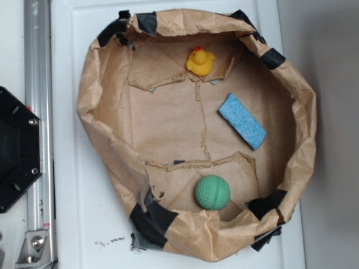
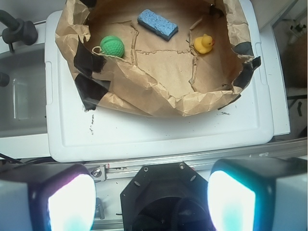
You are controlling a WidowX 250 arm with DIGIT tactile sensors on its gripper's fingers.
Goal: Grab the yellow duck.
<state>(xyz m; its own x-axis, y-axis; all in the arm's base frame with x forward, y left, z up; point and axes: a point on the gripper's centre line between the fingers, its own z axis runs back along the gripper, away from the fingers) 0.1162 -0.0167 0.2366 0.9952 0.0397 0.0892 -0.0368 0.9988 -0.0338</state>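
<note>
Nothing grasped yet: the yellow duck (image 1: 199, 61) sits untouched and the whole reach is left to do.

In the exterior view the duck stands upright at about twelve o'clock inside the brown paper nest (image 1: 90, 112), close under the far wall, with the blue sponge (image 1: 242, 121) near it at about three o'clock and the green dimpled ball (image 1: 212, 192) well apart at six o'clock. The nest rests on a white surface (image 1: 84, 213). The wrist view looks down from well back over the robot's black base (image 2: 161, 197), and the gripper (image 2: 151, 204) shows only its two fingers (image 2: 72, 202) at the bottom edge, spread wide with nothing between them; glare washes out their pads, so their exact gap is hard to judge. Approach, descent and closing all remain.
</note>
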